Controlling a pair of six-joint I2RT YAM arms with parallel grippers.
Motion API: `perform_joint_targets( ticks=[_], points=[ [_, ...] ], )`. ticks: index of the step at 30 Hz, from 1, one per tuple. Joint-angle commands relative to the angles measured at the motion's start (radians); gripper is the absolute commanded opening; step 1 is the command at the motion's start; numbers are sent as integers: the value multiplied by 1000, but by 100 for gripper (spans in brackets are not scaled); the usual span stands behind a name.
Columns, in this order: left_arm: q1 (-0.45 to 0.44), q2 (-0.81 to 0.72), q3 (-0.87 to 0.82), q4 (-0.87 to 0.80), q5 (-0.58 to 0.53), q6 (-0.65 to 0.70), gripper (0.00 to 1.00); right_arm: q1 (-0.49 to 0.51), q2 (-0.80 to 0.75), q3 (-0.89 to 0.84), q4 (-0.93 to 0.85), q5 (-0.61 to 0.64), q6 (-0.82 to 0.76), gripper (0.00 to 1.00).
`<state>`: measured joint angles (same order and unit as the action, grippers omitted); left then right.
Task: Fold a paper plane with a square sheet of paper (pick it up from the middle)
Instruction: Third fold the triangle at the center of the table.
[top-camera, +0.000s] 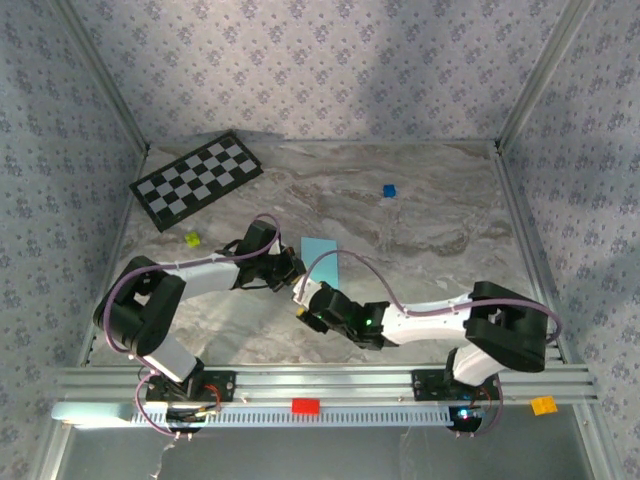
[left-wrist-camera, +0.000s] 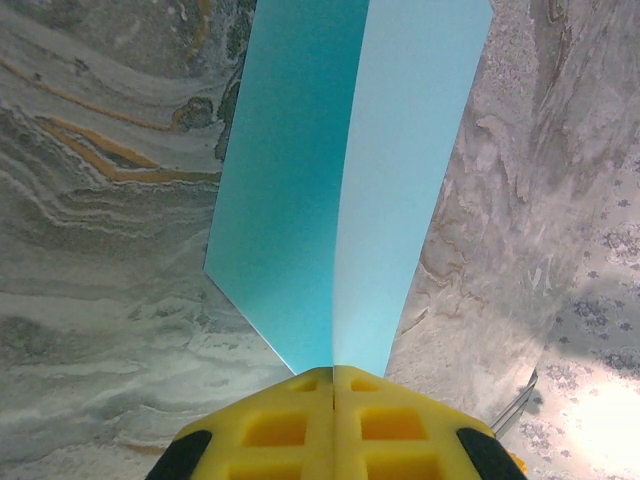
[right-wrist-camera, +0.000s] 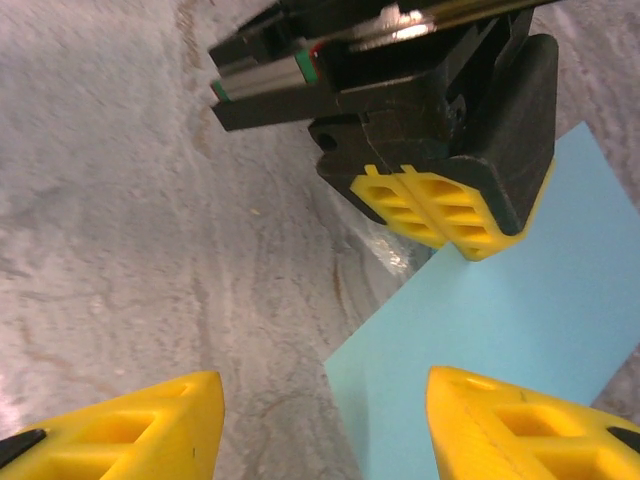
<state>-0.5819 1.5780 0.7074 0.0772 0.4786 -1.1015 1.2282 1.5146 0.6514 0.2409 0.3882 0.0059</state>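
- The left end effector (top-camera: 289, 268) is fully closed. In its wrist view the two yellow pads press together on the near edge of the sheet of paper (left-wrist-camera: 345, 180), exactly on a lengthwise crease, w/ one half darker and one half lighter.
- The right end effector (right-wrist-camera: 320, 390) is partly open and holds nothing. In its wrist view a corner of the sheet lies btw. its two fingers, touching neither.
- Pos. of the sheet: about mid-worktop, just in front of both arms. I cannot tell if its far part rests on the worktop (top-camera: 430, 255) or hangs a little above.
- Key relation: in the top view the sheet is at approx. 3 o'clock from the left end effector and approx. 1 o'clock from the right one. The left arm already has it, and the right is just beside the free near corner.
- Long axis: in the left wrist view the crease runs straight away toward 12 o'clock. In the top view it is approx. 12 to 6, leaning a little.
- My judgement: the next fold needs the right end effector to advance slightly toward 1 o'clock and close on the free corner, w/o pulling the sheet out of the left grip.
- Surface: smooth marble pattern, so thin paper probably slides easily.
- Room: patterned walls (top-camera: 320, 70) on three sides. The checkerboard (top-camera: 197, 178) is at 10 o'clock and the blue cube (top-camera: 388, 190) at 1 o'clock, both well apart from the sheet.
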Motion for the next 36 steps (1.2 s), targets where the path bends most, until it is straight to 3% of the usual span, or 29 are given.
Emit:
perform_joint_targets(
  ticks=[1, 16, 29, 36],
  points=[
    [3, -26, 1, -22, -5, -4, 2, 14, 35, 36, 33, 137, -74, 56],
    [3, -22, 13, -31, 0, 8, 2, 13, 81, 75, -31, 179, -50, 47],
    [4, -32, 14, -28, 2, 11, 2, 16, 110, 96, -47, 160, -56, 46],
    [4, -36, 12, -28, 2, 13, 2, 19, 104, 91, -53, 194, -57, 30]
  ],
)
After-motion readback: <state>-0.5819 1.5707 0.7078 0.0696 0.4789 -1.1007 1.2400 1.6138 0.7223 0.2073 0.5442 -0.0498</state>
